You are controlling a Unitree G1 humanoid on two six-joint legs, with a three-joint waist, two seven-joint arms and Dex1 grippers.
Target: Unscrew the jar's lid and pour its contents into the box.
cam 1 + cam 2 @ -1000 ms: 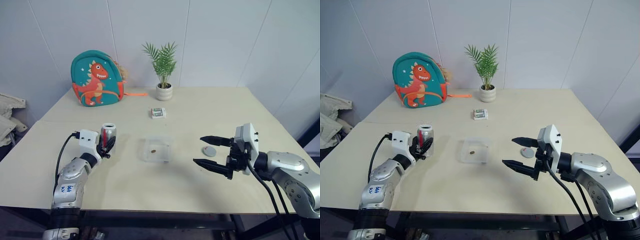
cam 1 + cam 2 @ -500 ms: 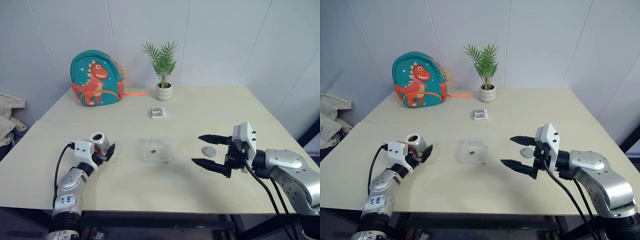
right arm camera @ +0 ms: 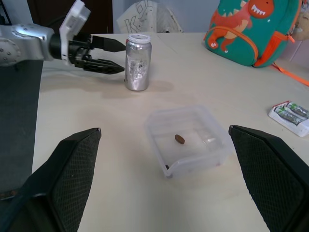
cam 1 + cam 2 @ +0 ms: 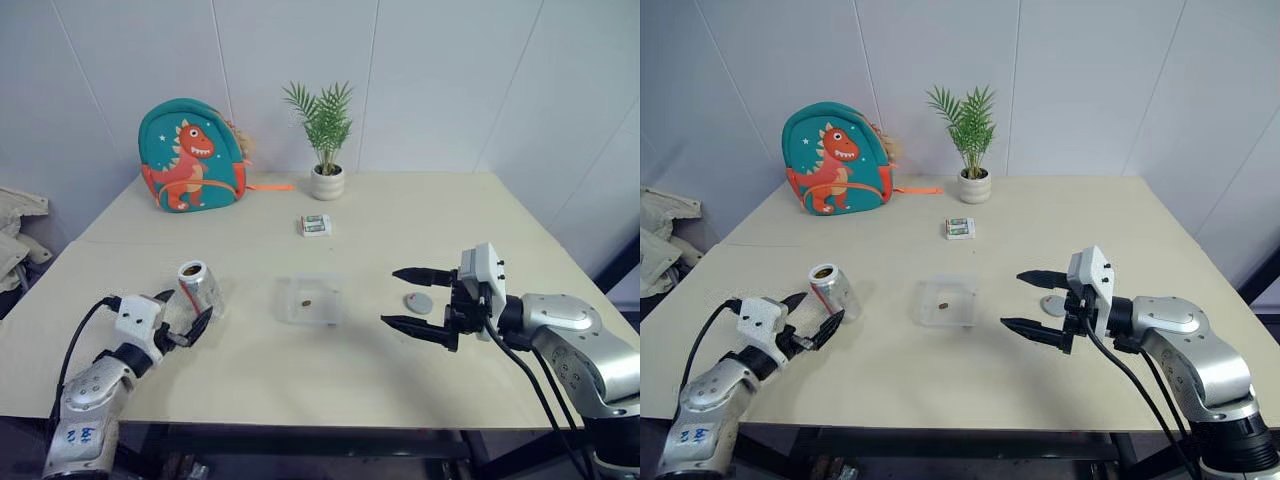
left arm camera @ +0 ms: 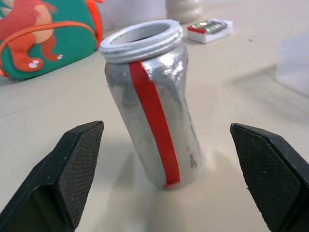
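Observation:
The jar (image 4: 200, 288), silvery with a red stripe and an open threaded mouth, stands free on the table at the left. My left gripper (image 4: 184, 313) is open just short of it; in the left wrist view the jar (image 5: 154, 111) shows ahead of the spread fingers (image 5: 77, 169), touching neither. The clear box (image 4: 286, 300) sits mid-table with the small brown contents (image 4: 307, 301) inside it. The grey lid (image 4: 419, 302) lies flat on the table right of the box. My right gripper (image 4: 390, 296) hovers open and empty beside the lid, pointing toward the box.
A teal dinosaur backpack (image 4: 190, 155), a potted plant (image 4: 327, 183) and a small white packet (image 4: 316, 226) stand toward the table's back. Cloth (image 4: 15, 230) lies off the table's left side. The near table edge runs under both arms.
My left gripper opened, let go of the jar and drew back toward the near left. The jar now stands alone on the table. The right arm has stayed put.

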